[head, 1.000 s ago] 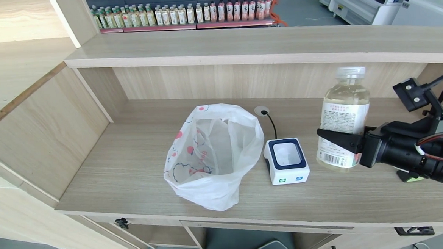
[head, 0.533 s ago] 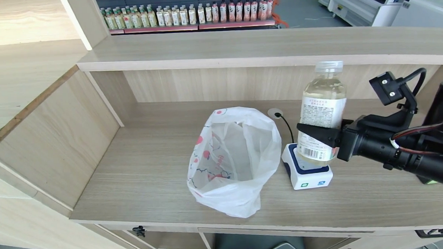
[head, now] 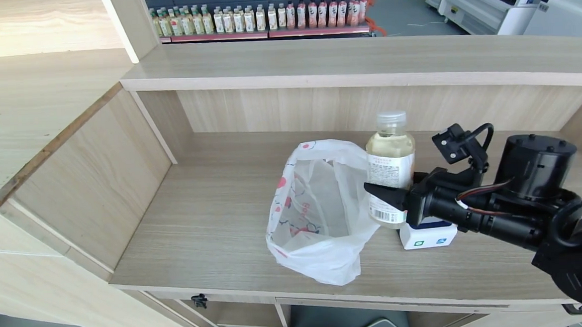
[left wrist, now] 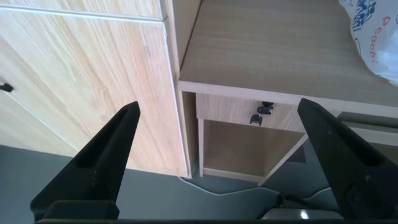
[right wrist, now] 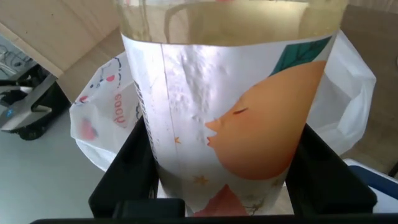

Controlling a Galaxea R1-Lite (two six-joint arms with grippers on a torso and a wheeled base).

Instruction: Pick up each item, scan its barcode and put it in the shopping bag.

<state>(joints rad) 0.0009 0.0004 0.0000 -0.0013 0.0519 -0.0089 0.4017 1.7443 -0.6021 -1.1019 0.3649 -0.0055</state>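
Observation:
My right gripper (head: 390,196) is shut on a clear drink bottle (head: 390,171) with pale yellow liquid and a white label, held upright above the counter. The bottle hangs at the right rim of the white shopping bag (head: 318,207), which stands open on the wooden counter (head: 214,222). Just behind and below the bottle sits the white and blue barcode scanner (head: 428,234), partly hidden by the arm. In the right wrist view the bottle (right wrist: 230,118) sits between the black fingers, with the bag (right wrist: 102,118) behind it. My left gripper (left wrist: 217,155) hangs open in front of the counter's front edge.
A raised wooden ledge (head: 355,60) runs along the counter's back, and a slanted side panel (head: 92,179) closes its left end. A drawer front with a black latch (left wrist: 261,113) lies under the counter. Shelves of bottles (head: 258,18) stand in the room behind.
The right arm carried the bottle leftward, from right of the scanner, over it, to the bag's right rim. The head camera has shifted, sliding the whole scene rightward.

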